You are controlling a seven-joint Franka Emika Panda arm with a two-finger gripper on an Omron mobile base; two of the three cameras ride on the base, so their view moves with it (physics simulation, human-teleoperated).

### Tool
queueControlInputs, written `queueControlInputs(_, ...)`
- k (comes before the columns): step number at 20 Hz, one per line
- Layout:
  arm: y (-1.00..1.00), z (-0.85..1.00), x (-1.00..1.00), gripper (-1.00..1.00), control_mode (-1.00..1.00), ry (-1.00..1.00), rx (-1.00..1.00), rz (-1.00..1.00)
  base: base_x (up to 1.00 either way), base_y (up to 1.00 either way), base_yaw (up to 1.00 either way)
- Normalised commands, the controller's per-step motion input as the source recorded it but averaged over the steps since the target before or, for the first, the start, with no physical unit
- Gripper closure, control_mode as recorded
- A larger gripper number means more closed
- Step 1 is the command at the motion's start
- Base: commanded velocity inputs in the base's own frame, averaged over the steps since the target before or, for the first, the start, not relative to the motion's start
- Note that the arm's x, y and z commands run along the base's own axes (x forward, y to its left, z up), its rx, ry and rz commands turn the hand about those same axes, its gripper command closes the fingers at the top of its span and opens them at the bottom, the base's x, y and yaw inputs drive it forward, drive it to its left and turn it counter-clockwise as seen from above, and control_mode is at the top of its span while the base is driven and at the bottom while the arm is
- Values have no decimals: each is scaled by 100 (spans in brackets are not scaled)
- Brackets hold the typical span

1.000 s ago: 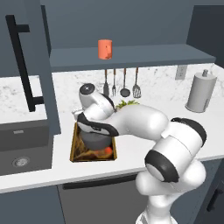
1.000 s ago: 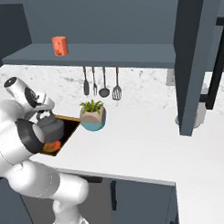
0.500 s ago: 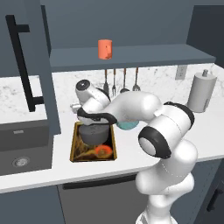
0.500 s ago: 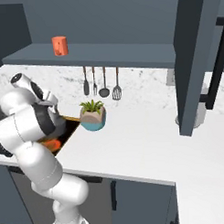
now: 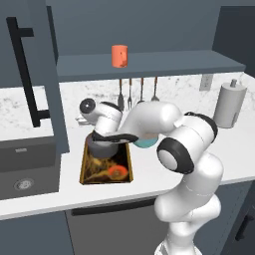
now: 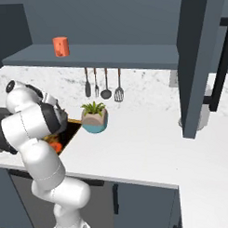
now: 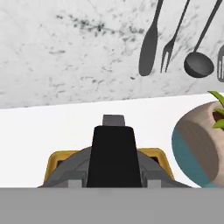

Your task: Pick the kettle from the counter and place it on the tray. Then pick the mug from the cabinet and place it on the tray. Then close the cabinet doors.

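The kettle (image 5: 103, 148) sits at the far end of the tray (image 5: 86, 172), which lies on the counter (image 5: 234, 144) just right of the grey sink (image 5: 25, 174). The orange spot (image 5: 117, 172) shows on the tray's near part. The gripper (image 5: 107, 139) is down at the kettle, with the black arched handle (image 5: 119, 138) running out from under the hand. In the hand view a broad black piece (image 7: 113, 157) stands up in the middle, with the tray's gold rim (image 7: 54, 161) on either side. Whether the jaws are clamped on the handle or merely standing around it, I cannot tell.

The mug (image 5: 119, 56) stands upright on the cabinet shelf (image 5: 169, 63), well above the tray. A cabinet door (image 5: 40, 74) stands open at the left, its black bar handle (image 5: 25, 69) facing out; in the right base view the other door (image 6: 200, 61) stands open at the right.

A plant pot (image 6: 94, 118) is on the counter just right of the tray. Utensils (image 6: 104, 83) hang on the backsplash behind it. A tall grey cylinder (image 5: 229, 105) stands far right on the counter.
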Motion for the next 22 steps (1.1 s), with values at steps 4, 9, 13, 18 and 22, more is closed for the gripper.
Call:
queueControlInputs(4,0,-12,0,100,-100,-14,1,-2,0,0,0)
queueControlInputs(9,0,-17,0,100,-100,0,0,-2,0,0,0)
queueControlInputs(13,0,-16,0,100,-100,0,0,-1,0,0,0)
queueControlInputs(18,0,-5,-6,-100,-100,3,0,0,0,0,0)
queueControlInputs(22,-4,10,-14,-100,-100,13,0,-4,0,0,0)
